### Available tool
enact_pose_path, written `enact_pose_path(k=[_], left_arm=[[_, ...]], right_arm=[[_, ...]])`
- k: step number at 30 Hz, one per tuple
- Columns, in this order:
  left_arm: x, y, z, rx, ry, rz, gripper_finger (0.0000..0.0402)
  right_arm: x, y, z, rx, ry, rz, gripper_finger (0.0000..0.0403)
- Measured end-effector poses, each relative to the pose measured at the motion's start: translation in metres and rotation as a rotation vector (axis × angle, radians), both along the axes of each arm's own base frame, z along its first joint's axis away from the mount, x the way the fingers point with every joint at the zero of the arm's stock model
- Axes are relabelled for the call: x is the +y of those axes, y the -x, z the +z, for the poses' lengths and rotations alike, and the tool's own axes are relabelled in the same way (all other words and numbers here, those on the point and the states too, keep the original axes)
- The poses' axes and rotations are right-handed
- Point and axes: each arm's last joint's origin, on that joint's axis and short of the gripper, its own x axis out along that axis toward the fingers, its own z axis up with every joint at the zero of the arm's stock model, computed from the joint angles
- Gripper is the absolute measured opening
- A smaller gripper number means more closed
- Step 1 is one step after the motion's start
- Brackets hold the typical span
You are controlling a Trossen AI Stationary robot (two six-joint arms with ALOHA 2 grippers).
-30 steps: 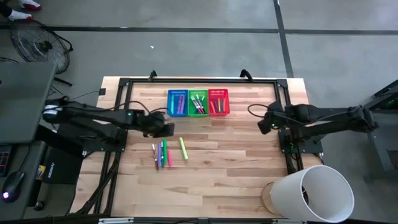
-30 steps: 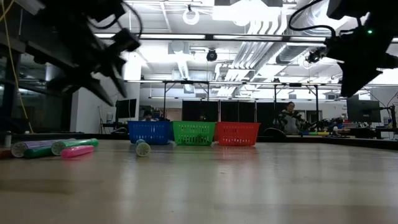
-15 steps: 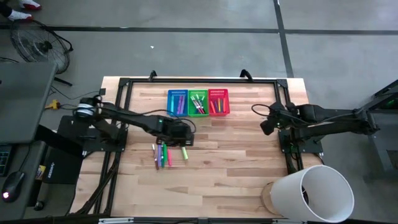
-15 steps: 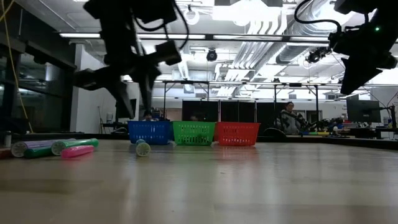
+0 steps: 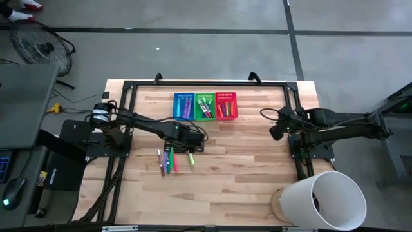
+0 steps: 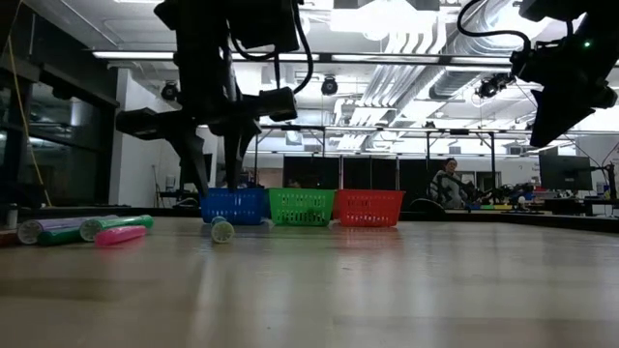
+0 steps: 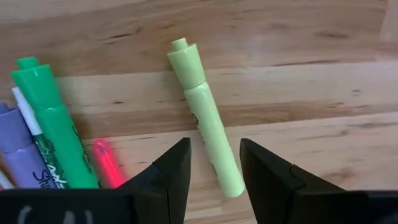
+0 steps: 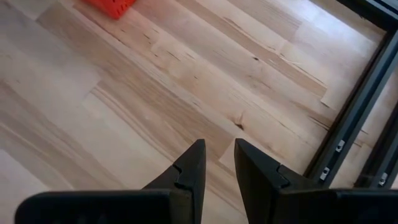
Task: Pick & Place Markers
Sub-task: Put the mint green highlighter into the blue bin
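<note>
A yellow-green marker (image 7: 208, 134) lies flat on the wooden table, a little apart from a cluster of green, purple and pink markers (image 5: 167, 159) to its left. My left gripper (image 7: 214, 149) hangs open just above this marker (image 5: 191, 156), one finger on either side of its near half, touching nothing. In the low view the left gripper (image 6: 215, 179) hangs clear of the marker's round end (image 6: 222, 230). My right gripper (image 8: 219, 152) waits open by a narrow gap over bare wood at the table's right (image 5: 275, 131).
Blue (image 5: 183, 106), green (image 5: 205, 106) and red (image 5: 226, 106) mesh baskets stand in a row at the table's far edge, each with markers in it. A black frame (image 5: 293, 96) runs round the table. A large white cylinder (image 5: 322, 200) stands at the near right corner.
My left arm has swung from the table's left toward its middle and near edge, and has come down over the yellow-green marker. The markers have stayed where they were.
</note>
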Motion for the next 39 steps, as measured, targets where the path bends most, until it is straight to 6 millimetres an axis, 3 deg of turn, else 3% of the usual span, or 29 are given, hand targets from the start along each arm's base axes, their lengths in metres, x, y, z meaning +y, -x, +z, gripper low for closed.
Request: enact_pose_path(k=[18,22,39], left_arm=[[-0.004,-0.001,-0.001,-0.002,0.027,0.107,0.0136],[-0.005,-0.006,-0.018,0.032,0.033,0.105,0.0136],[-0.009,-0.018,-0.046,0.077,0.109,-0.015,0.0136]], right_arm=[[0.0,-0.005,0.002,-0.047,-0.006,0.022,0.0074],[0.0,-0.005,0.002,-0.046,-0.005,0.022,0.0074],[0.0,-0.005,0.002,-0.045,-0.007,0.023,0.0074]])
